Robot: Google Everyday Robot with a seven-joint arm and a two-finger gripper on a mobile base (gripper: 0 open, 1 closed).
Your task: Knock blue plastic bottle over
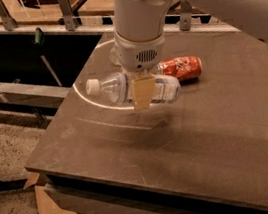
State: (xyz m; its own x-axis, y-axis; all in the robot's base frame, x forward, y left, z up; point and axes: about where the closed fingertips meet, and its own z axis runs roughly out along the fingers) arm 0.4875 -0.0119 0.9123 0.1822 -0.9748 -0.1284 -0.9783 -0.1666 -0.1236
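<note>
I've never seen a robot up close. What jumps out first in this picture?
A big white robot arm reaches down from the top of the view. Its gripper has tan fingers closed on a blue plastic bottle, held sideways with the white cap pointing left, over the far half of the dark table. Just behind it to the right, a red-orange soda can lies on its side.

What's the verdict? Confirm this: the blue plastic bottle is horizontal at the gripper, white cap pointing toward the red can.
Not quite. In the camera view the blue plastic bottle is horizontal at the gripper, but its white cap points away from the red can.
</note>
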